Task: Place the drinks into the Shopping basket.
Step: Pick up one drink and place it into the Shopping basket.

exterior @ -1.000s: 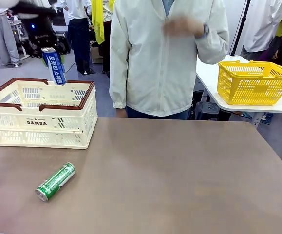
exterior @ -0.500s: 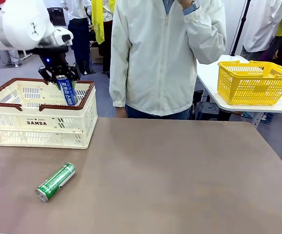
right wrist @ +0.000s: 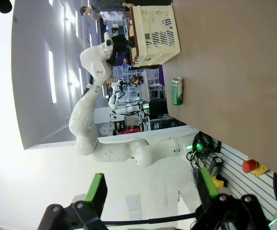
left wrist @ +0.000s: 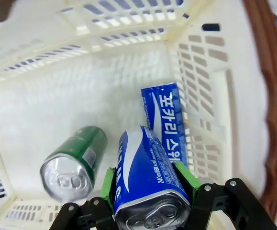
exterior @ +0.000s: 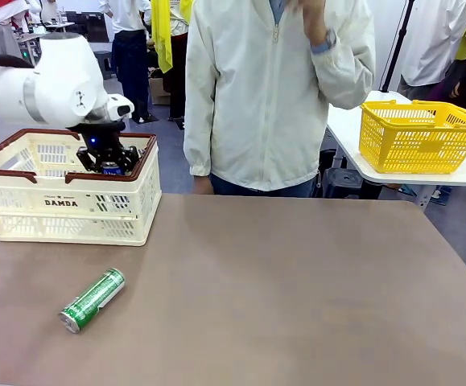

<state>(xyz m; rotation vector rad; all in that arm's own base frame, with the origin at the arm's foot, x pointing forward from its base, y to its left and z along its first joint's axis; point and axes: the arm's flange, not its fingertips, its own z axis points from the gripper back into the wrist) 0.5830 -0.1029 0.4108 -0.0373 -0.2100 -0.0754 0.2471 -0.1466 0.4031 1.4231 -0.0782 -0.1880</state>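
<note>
I'm looking into a robotics lab dressed as a mock shop: a brown table [exterior: 297,281] with a cream Shopping basket [exterior: 63,201], a yellow mesh basket [exterior: 419,137] on a white side table [exterior: 353,129], other robot rigs and cabling behind (right wrist view), people in pale jackets [exterior: 257,88] standing about.

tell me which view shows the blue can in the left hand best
The left wrist view: the blue can sits clamped between the left hand's green pads, low inside the shopping basket. In the front view just a blue sliver peeks under the hand; the right wrist view doesn't resolve it.
</note>
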